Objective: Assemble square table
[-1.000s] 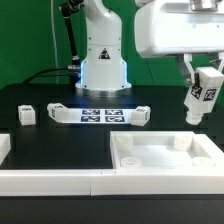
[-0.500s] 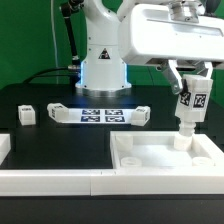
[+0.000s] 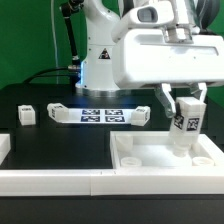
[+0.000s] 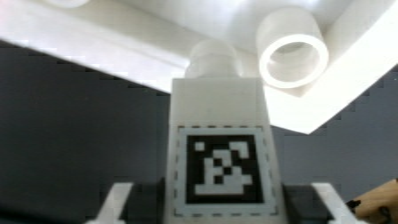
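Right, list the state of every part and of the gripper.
gripper: shut on the held leg.
held leg: upright, lower end at the table top; seated or not, cannot tell.
table top: lying flat, rim up.
loose legs: lying apart on the black surface, untouched.

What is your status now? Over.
Gripper shut on leg, leg upright. Leg low over far corner of square tabletop, contact unclear. No obstruction seen there.

A white robot arm [image 3: 160,50] reaches down on the exterior view's right, wrist pointing downward. Its gripper [image 3: 183,112] clamps an upright table leg [image 3: 183,124], one finger on each side.
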Available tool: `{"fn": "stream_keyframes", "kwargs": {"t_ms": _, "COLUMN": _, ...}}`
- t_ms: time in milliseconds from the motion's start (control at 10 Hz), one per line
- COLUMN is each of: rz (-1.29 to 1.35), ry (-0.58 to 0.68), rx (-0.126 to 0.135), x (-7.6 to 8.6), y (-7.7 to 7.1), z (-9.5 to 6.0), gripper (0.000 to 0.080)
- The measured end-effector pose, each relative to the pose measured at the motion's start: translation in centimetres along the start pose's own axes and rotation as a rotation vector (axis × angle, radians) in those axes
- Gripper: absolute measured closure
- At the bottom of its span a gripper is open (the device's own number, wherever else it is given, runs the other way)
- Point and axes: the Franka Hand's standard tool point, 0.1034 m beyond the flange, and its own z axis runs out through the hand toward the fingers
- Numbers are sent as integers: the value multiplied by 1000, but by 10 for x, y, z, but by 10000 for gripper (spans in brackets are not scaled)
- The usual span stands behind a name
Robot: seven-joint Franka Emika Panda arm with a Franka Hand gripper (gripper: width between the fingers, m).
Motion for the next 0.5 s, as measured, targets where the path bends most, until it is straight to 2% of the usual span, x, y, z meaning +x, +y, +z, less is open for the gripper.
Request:
{"fn": "stream_keyframes", "kwargs": {"t_ms": 100, "rz": -3, "ry": -3, "rx": 16, "x": 2, "y": -15, "z": 3, "gripper": 509}}
{"fn": "stream_keyframes", "kwargs": {"t_ms": 200, "rz": -14, "ry": 4, "rx": 20, "x": 7, "y": -23, "z": 0, "gripper": 509}}
{"fn": "stream_keyframes", "kwargs": {"t_ms": 300, "rz": -22, "ry": 10, "rx": 20, "x": 11, "y": -26, "z": -3, "gripper": 509}}
{"fn": "stream_keyframes", "kwargs": {"t_ms": 500, "rz": -29, "ry": 11, "rx": 16, "x": 9, "y": -22, "z": -3, "gripper": 509}}
